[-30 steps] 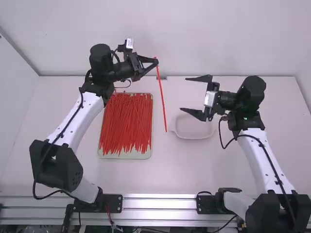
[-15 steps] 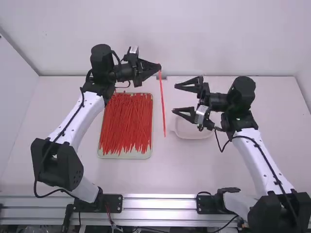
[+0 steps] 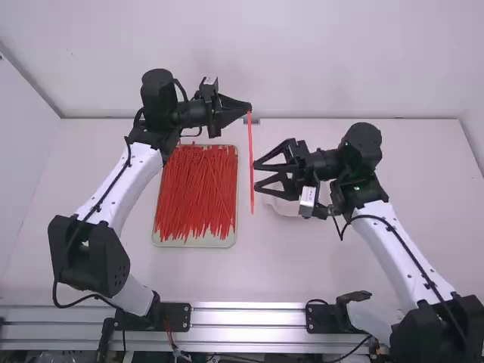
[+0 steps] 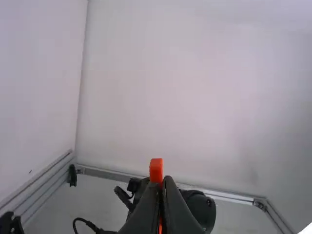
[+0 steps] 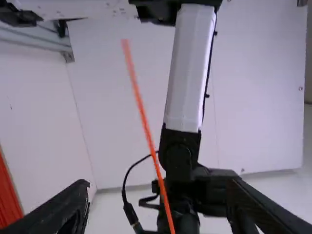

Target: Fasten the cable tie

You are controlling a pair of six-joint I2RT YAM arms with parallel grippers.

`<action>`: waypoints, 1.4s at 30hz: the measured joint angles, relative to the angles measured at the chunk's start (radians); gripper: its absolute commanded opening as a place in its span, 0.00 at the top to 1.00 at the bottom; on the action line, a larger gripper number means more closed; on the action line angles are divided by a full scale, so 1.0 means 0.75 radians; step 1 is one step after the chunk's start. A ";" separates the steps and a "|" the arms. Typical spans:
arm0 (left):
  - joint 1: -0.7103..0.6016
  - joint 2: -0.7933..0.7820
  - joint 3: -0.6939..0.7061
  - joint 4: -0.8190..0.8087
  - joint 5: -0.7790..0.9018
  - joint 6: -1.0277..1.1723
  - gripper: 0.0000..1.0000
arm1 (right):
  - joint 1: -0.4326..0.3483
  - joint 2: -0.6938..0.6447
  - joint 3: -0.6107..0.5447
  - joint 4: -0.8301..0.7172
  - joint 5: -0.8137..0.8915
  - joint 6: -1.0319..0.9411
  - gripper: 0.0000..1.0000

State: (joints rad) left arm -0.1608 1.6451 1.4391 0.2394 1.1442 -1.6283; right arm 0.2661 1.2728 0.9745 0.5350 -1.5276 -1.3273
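Note:
A single red cable tie [image 3: 250,162] is held level above the table by its head end in my left gripper [image 3: 246,112], which is shut on it. In the left wrist view the tie's head [image 4: 156,170] sticks out between the shut fingers. My right gripper [image 3: 259,176] stands open just right of the tie's free half, its fingers spread along the strip's length. In the right wrist view the tie [image 5: 146,131] runs as a thin orange line in front of the left arm, between my open fingers [image 5: 58,209].
A tray [image 3: 231,240] holding many red cable ties [image 3: 197,189] lies on the table under the left arm. A shallow white dish [image 3: 291,208] sits behind the right gripper. Bare white table lies to the right and front.
The right gripper has swung left, from over the dish to beside the level tie, staying open. The left gripper with the tie has shifted slightly right.

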 measured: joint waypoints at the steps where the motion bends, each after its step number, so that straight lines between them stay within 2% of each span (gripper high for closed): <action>1: 0.000 0.000 0.000 0.000 0.002 -0.001 0.98 | 0.006 0.000 0.000 0.001 -0.008 -0.001 0.25; 5: -0.008 0.000 0.000 0.000 -0.006 -0.004 0.98 | 0.005 -0.001 0.000 0.001 -0.019 -0.016 0.28; 9: -0.019 0.000 0.000 0.000 -0.041 -0.004 0.98 | 0.004 -0.001 0.000 0.001 -0.018 -0.020 0.41; 11: -0.024 0.000 0.000 -0.001 -0.063 -0.003 0.98 | 0.004 -0.001 0.000 0.001 -0.021 -0.021 0.51; 13: -0.024 0.000 0.000 -0.001 -0.073 -0.003 0.98 | 0.004 -0.001 0.000 0.001 -0.021 -0.032 0.54; 17: -0.027 0.000 0.000 -0.001 -0.085 -0.003 0.98 | -0.021 -0.001 0.000 0.000 -0.020 -0.048 0.82; 23: -0.031 0.000 0.000 -0.028 -0.113 0.017 0.98 | -0.043 -0.001 0.000 0.002 -0.020 -0.056 1.00; 35: -0.040 0.001 0.000 -0.035 -0.146 0.069 0.98 | -0.043 -0.001 0.000 0.001 -0.012 -0.012 1.00; 42: -0.040 0.001 0.000 -0.036 -0.156 0.252 0.98 | -0.043 -0.001 0.000 -0.015 0.013 0.230 1.00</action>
State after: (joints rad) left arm -0.1909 1.6455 1.4391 0.2127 1.0271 -1.4391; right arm 0.2337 1.2724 0.9745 0.5236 -1.5181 -1.1549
